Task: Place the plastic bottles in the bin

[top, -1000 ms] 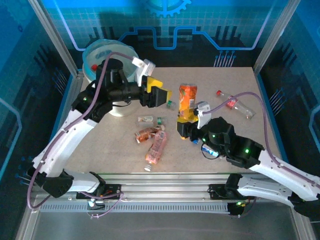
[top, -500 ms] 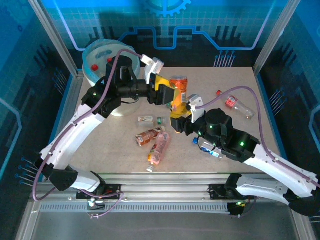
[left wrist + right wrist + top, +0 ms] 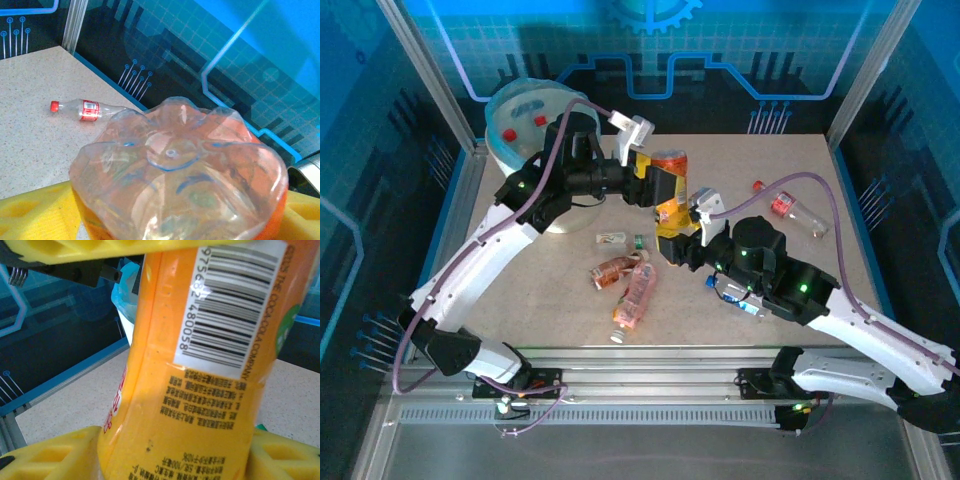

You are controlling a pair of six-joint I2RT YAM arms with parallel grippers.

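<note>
tabletop (image 3: 560,290) is showing speckled beige surface | small clear bottle (image 3: 618,240), crushed orange bottle (image 3: 612,272), pink bottle (image 3: 634,297) are lying near middle | red-label bottle (image 3: 802,213) is lying far right

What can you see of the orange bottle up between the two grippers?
The orange bottle is plastic, orange-bodied, with a clear petal-shaped base and a white barcode label. It is off the table, roughly upright, base up. The right gripper clamps its lower part; the left gripper flanks the base end with its yellow fingers, grip unclear.
</note>
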